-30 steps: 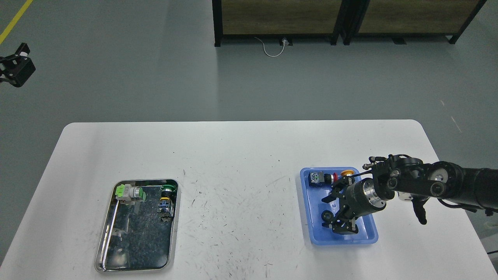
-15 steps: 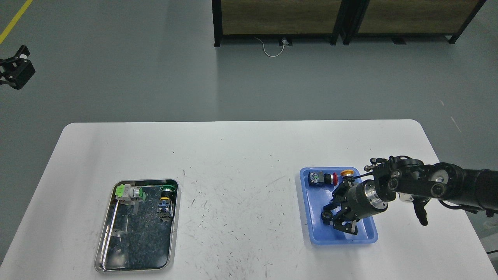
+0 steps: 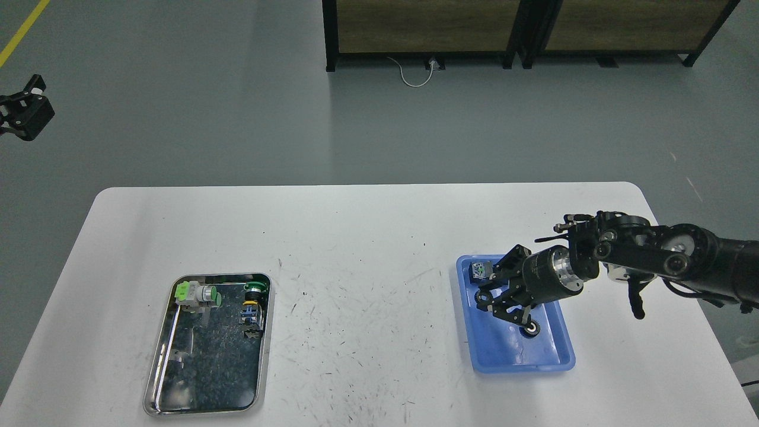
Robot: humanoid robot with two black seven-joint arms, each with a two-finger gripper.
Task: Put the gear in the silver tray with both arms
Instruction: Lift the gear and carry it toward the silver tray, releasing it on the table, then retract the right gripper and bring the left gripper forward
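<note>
The silver tray (image 3: 204, 370) lies on the left of the white table. It holds a green push button (image 3: 198, 295) and a green, yellow and blue switch (image 3: 253, 305). My right gripper (image 3: 508, 306) hangs over the blue plastic tray (image 3: 525, 354) at the right. Its fingers look closed, with a small black gear (image 3: 531, 328) at the lower fingertips, just above the tray floor. My left gripper (image 3: 25, 112) is far to the left, off the table and over the floor. It is too small and dark to read.
A blue-grey switch part (image 3: 480, 270) sits in the far corner of the blue tray, partly behind my right gripper. The white table (image 3: 367, 249) is scratched between the two trays. Dark shelving (image 3: 522, 29) stands on the floor beyond.
My right gripper closed around the black gear in the blue tray, then rose and shifted left and away, and the gear moved with it. The left arm barely moved.
</note>
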